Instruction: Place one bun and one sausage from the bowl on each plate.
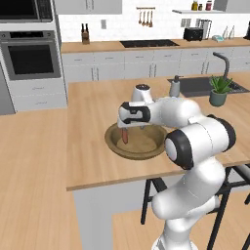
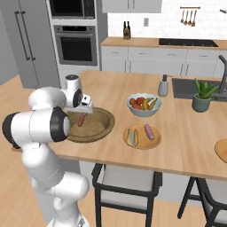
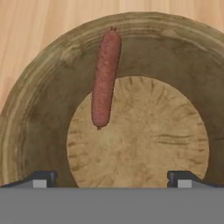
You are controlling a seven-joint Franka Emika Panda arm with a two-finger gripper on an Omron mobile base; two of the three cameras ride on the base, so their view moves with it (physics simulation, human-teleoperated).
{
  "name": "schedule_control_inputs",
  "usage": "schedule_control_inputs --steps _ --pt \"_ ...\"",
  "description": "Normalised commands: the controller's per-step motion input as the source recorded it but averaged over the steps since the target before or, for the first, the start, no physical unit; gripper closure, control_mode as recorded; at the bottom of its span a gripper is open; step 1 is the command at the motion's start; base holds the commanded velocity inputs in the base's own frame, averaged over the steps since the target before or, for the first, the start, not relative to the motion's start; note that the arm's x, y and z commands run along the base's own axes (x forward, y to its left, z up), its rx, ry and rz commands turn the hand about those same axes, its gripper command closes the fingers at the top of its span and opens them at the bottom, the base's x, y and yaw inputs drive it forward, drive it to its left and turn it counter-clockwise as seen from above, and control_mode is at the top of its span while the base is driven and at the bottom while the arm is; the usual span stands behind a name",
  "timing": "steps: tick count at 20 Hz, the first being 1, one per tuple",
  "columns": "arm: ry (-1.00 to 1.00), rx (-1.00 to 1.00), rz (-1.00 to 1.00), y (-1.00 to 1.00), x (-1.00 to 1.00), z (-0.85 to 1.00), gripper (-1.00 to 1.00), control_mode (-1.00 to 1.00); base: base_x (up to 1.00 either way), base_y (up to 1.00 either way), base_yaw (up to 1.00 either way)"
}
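Fingers point(image 3: 40, 180) spread above the bowl point(image 3: 39, 109) on the wooden island counter point(image 1: 93, 117).

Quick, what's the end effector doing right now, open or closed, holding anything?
End effector: open, fingertips spread wide, holding nothing, above the bowl with one sausage lying in it.

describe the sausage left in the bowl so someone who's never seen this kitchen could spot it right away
On the long wooden island counter, find the wide olive-brown bowl under the gripper. The sausage lies inside it, a slim reddish-brown link slanting up the bowl's wall. Another sausage lies on the flat tan plate beside a bun.
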Motion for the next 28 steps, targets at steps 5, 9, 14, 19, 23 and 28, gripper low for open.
schedule_control_inputs --steps 5,9,14,19,23,28 --pt "0.0 0.0 0.0 0.27 0.63 -0.31 -1.0 -1.0 0.0 0.0 0.0" --pt "0.0 0.0 0.0 0.15 0.42 -0.36 -1.0 -1.0 0.0 0.0 0.0" --pt "0.0 0.0 0.0 0.04 0.26 -0.3 -1.0 -1.0 0.0 0.0 0.0" --pt "0.0 0.0 0.01 0.0 0.17 -0.23 -1.0 -1.0 0.0 0.0 0.0" --pt "0.0 0.0 0.01 0.0 0.16 -0.28 -1.0 -1.0 0.0 0.0 0.0" --pt "0.0 0.0 0.01 0.0 0.11 -0.26 -1.0 -1.0 0.0 0.0 0.0"
